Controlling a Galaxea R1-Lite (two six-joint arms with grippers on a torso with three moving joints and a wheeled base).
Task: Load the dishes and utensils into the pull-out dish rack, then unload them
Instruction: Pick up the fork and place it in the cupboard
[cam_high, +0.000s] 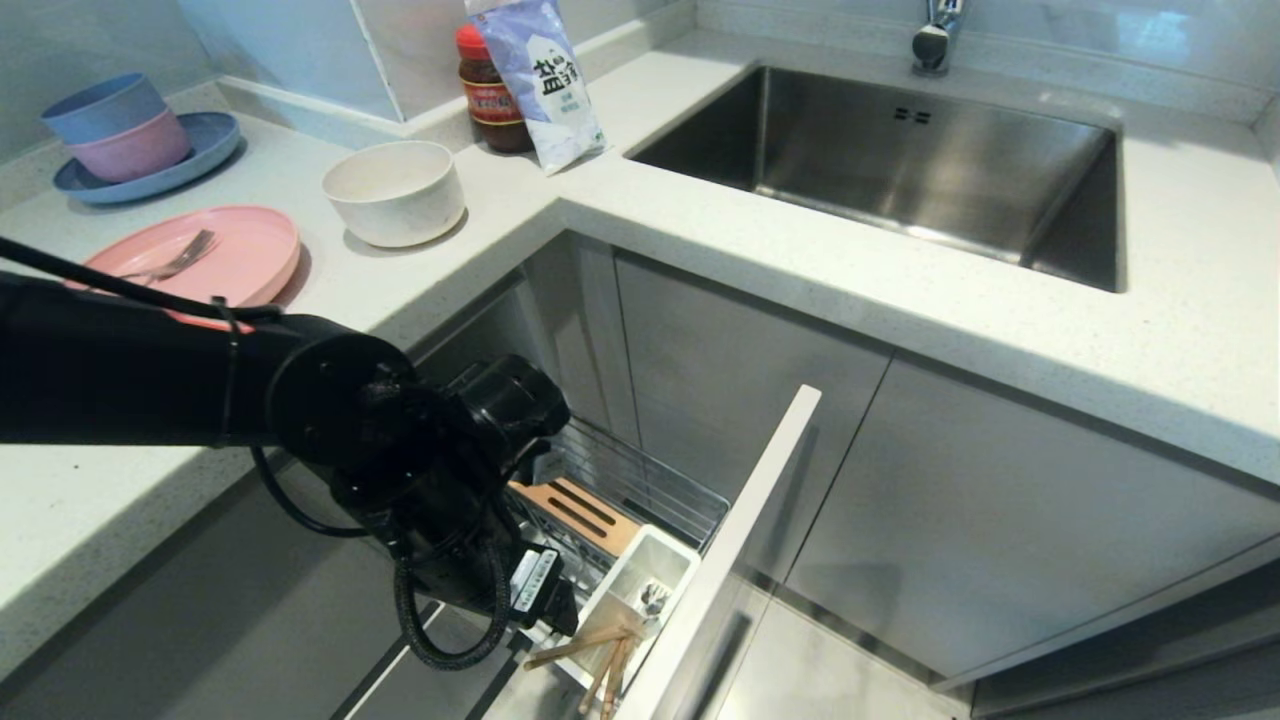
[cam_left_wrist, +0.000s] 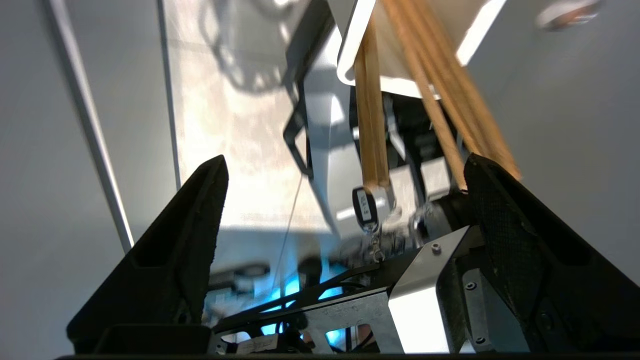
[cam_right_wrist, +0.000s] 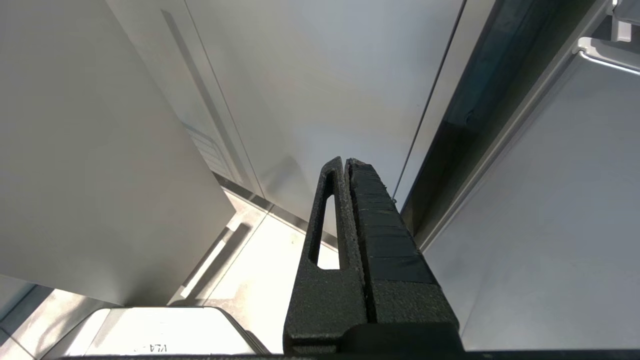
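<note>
The pull-out dish rack (cam_high: 650, 490) stands open below the counter, with its wood strip (cam_high: 585, 510), white cutlery cup (cam_high: 640, 585) and grey front panel (cam_high: 735, 560). The chopsticks (cam_high: 590, 655) lean out of the cup. My left gripper (cam_left_wrist: 346, 159) hangs open just past their free ends; the chopsticks (cam_left_wrist: 372, 125) lie between its fingers, ungripped, one close beside a finger (cam_left_wrist: 492, 200). On the counter sit the pink plate (cam_high: 240, 245) with the fork (cam_high: 175, 262) on it and the off-white bowl (cam_high: 395, 190). My right gripper (cam_right_wrist: 346, 161) is shut and empty beside cabinet doors.
A blue plate with stacked blue and pink bowls (cam_high: 130, 140) stands at the counter's far left. A sauce jar (cam_high: 490, 95) and a salt bag (cam_high: 545, 80) sit in the corner. The steel sink (cam_high: 900, 160) and faucet (cam_high: 935, 35) are to the right.
</note>
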